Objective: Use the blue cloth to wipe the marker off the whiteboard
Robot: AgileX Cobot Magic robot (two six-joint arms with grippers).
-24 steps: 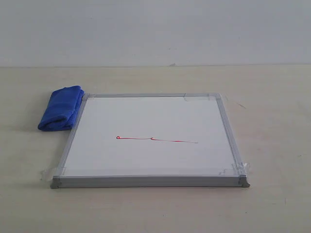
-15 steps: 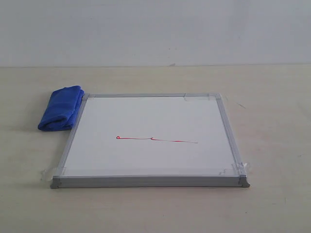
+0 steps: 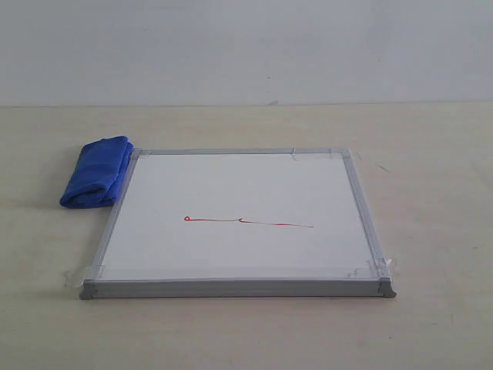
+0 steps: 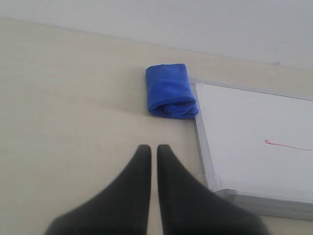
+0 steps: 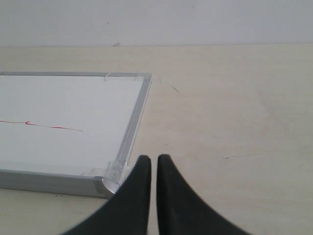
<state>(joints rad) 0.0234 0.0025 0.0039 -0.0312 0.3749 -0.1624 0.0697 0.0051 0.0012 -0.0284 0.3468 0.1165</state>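
On the pale tabletop [image 3: 431, 231]: one whiteboard [image 3: 239, 177], laid flat, silver-framed, corners taped. Across its middle a red marker line [image 3: 254, 223] is drawn, with a small loop at its left end in the exterior view. One blue cloth [image 3: 96, 171], folded, is set off the board against the frame's far left corner. Left gripper [image 4: 153, 147] and right gripper [image 5: 153, 157] are each seen over bare table beside a near corner, fingers drawn almost together, nothing gripped.

The whiteboard [image 4: 244, 147] and marker [image 4: 289, 146] run off the edge in both wrist views, the loop lost in the right one, and the left gripper [image 4: 153, 147] and right gripper [image 5: 153, 157] blur toward cut-off bases
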